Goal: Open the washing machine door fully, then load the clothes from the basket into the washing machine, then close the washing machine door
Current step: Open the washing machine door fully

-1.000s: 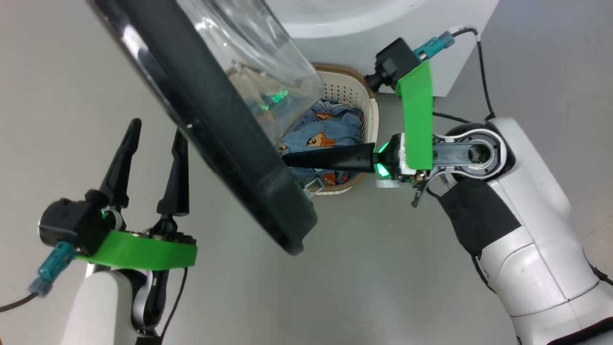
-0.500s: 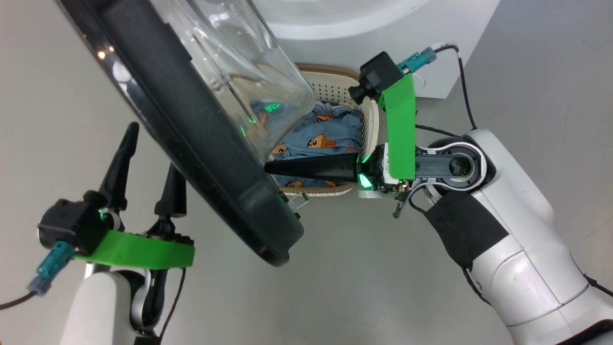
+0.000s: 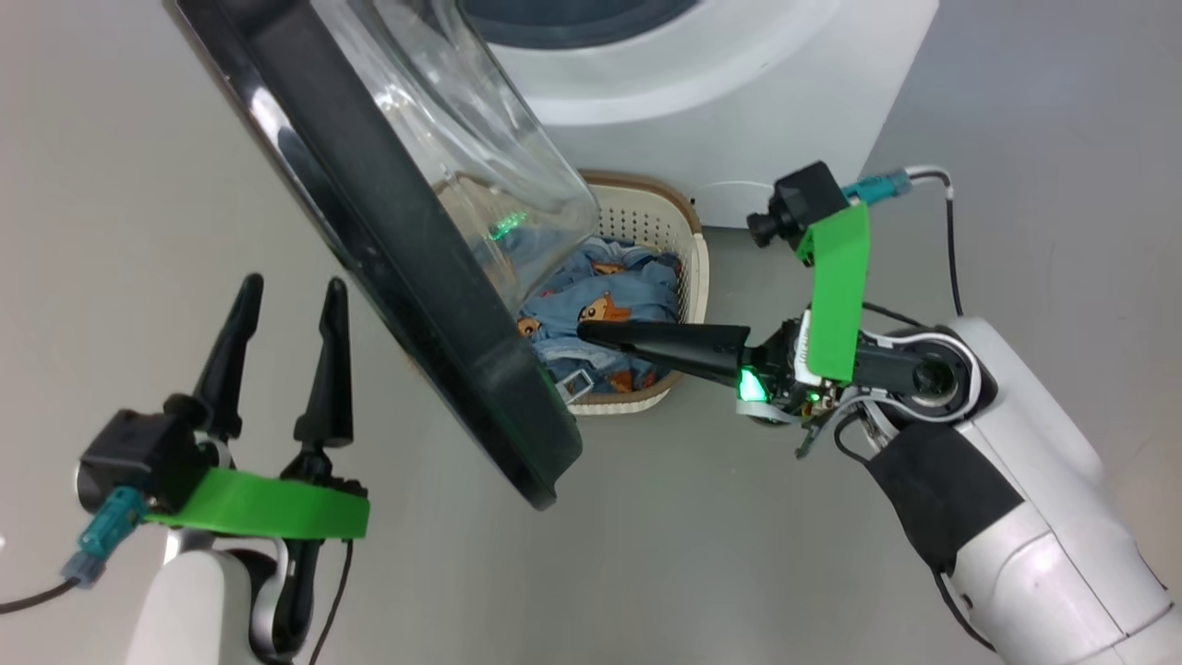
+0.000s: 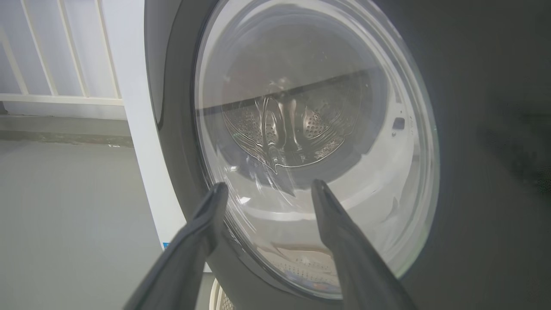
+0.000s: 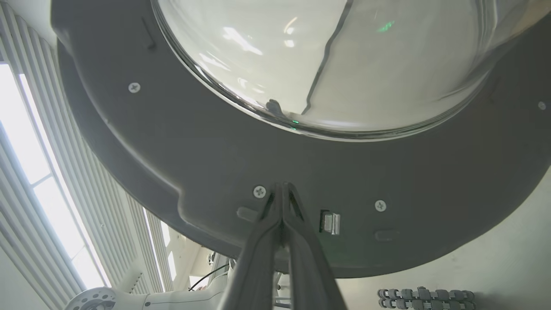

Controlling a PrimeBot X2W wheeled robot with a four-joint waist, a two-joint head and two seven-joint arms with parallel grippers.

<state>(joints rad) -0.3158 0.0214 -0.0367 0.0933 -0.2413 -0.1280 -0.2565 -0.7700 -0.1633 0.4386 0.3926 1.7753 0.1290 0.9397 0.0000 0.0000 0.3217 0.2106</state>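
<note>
The washing machine (image 3: 739, 102) stood at the top of the head view. The washing machine door (image 3: 406, 277) hung only part-way open, slanting across the basket (image 3: 691, 268) on the floor against the washer's front. We judged the door the main hazard. With nothing gripping it, it could swing back, and its glass bowl (image 3: 480, 157) overhung the clothes (image 3: 600, 305) in the basket, blocking a straight reach to them. The right gripper (image 3: 585, 333), its claw pressed together and empty, pointed at the door's inner face beside the latch (image 5: 330, 224). A push from such a narrow tip could skid across the grey plastic onto the glass or catch the latch. The left gripper (image 3: 292, 286), claw spread apart and empty, waited just outside the door, where a wider swing could strike it. The drum was cut off in the head view and showed only dimly through the glass in the left wrist view. The far side of the basket lay behind the bowl, and we could not make out any cream-white piece among the blue cloth. Nor could we tell whether the right fingertips touched the door.
</note>
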